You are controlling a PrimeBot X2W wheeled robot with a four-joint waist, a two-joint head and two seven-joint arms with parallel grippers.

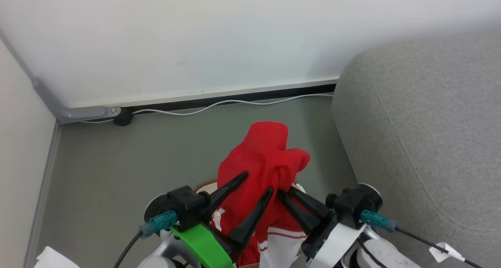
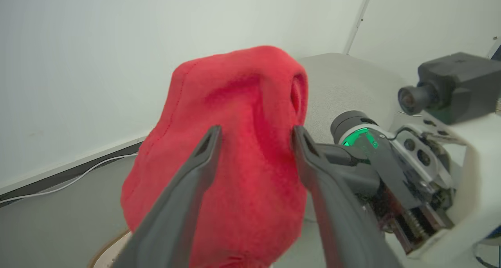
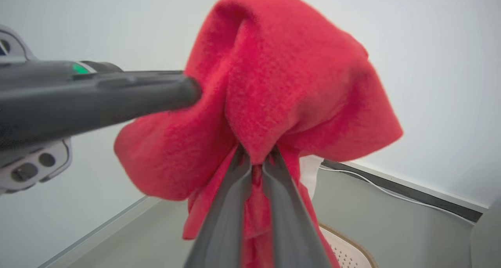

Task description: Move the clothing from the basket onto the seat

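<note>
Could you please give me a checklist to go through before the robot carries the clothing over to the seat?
1. Right gripper shut on the clothing: ok, fabric is pinched in it.
2. Left gripper open: ok.
3. Left fingers free of the fabric: cannot tell; cloth bulges between them.
4. Clothing lifted out of the basket: cannot tell; its lower end is hidden.
5. Seat bare where visible: ok.
</note>
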